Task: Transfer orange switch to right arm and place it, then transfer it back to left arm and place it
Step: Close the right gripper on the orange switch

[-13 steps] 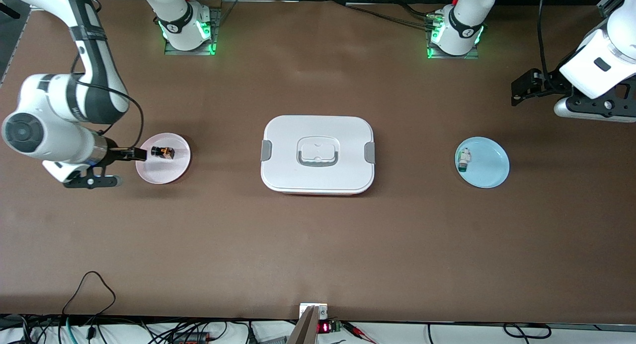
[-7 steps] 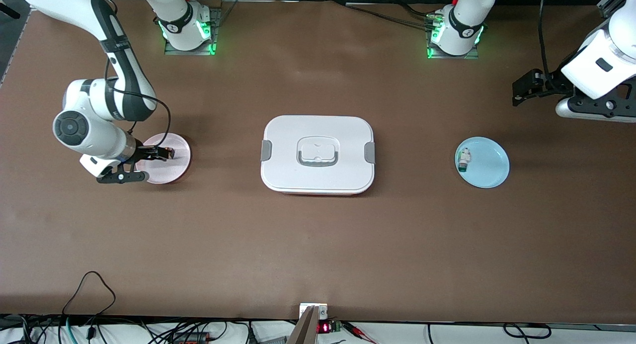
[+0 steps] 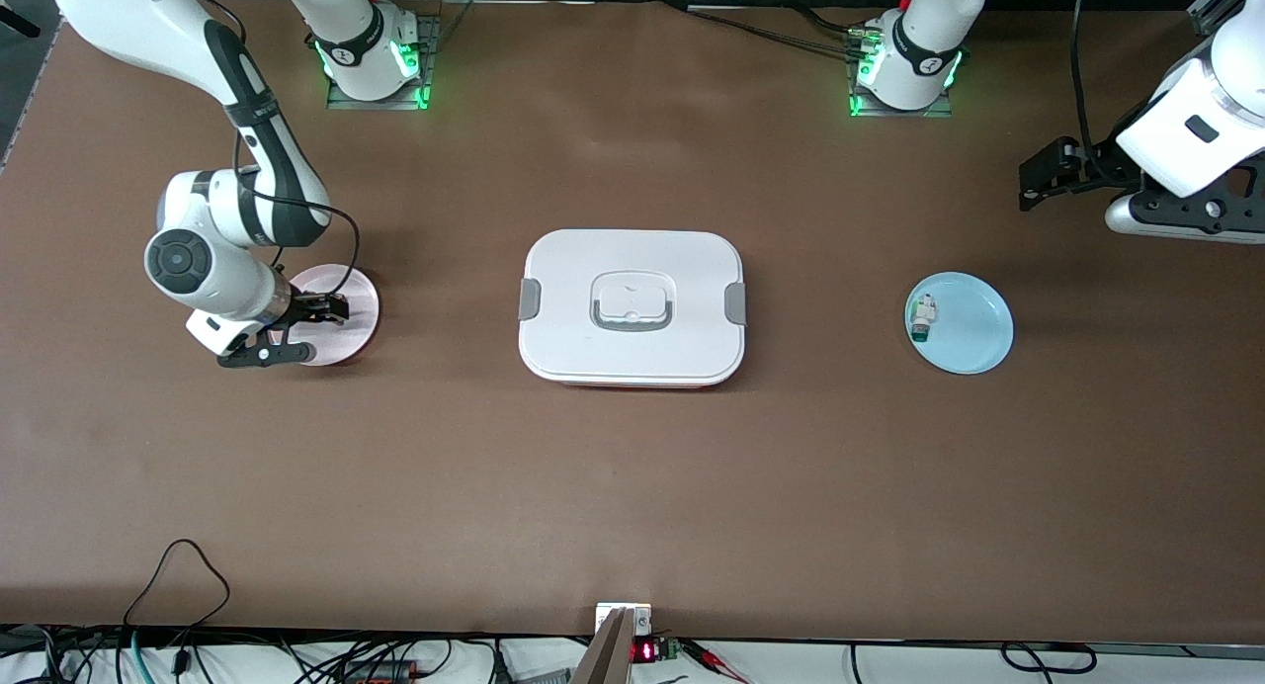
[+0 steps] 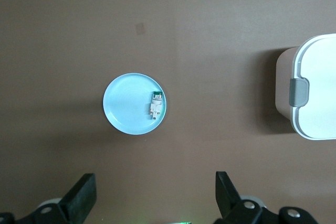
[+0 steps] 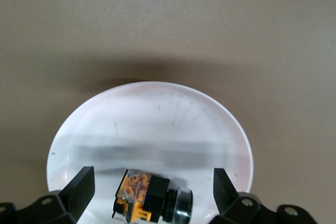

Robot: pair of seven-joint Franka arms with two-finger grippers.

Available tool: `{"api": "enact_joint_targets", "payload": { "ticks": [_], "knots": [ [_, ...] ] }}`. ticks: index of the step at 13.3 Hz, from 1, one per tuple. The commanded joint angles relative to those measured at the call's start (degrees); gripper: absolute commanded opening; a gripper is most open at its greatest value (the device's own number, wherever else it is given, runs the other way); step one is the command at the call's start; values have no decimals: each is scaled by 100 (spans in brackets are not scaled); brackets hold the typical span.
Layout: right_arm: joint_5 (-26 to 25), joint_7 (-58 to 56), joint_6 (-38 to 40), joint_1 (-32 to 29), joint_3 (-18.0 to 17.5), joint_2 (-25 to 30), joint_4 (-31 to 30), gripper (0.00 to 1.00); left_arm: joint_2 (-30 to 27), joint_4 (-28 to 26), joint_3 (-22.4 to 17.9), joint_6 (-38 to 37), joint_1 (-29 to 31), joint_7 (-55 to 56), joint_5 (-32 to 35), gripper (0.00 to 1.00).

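The orange switch [image 5: 149, 196] lies on its side on a pink plate [image 3: 358, 303] near the right arm's end of the table [image 3: 632, 486]. The right gripper [image 3: 326, 308] hangs low over that plate with its fingers [image 5: 79, 190] spread wide on either side of the switch, not closed on it. The box [image 3: 632, 306], white with grey side clips and a recessed handle, sits at the middle of the table, well apart from the plate. Toward the left arm's end, a light blue plate [image 3: 973, 328] carries a small white-and-green component [image 3: 922, 317] close to its rim on the box's side. The left gripper [image 4: 155, 195] waits high above the table near the blue plate, its jaws wide and empty.
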State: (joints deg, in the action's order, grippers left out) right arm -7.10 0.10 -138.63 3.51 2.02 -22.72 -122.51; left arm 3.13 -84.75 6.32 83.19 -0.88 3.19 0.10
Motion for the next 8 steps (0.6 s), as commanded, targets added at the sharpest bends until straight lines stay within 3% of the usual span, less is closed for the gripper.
{"api": "enact_joint_targets", "payload": {
  "ticks": [1,8],
  "knots": [
    [-125,122,-279,18,-8,5,-238,100,-41,29,-8,-57,-26,42,113,100],
    [-116,192,-261,-26,1,31,-458,100,-41,29,1,-57,-26,50,121,100]
  ]
}}
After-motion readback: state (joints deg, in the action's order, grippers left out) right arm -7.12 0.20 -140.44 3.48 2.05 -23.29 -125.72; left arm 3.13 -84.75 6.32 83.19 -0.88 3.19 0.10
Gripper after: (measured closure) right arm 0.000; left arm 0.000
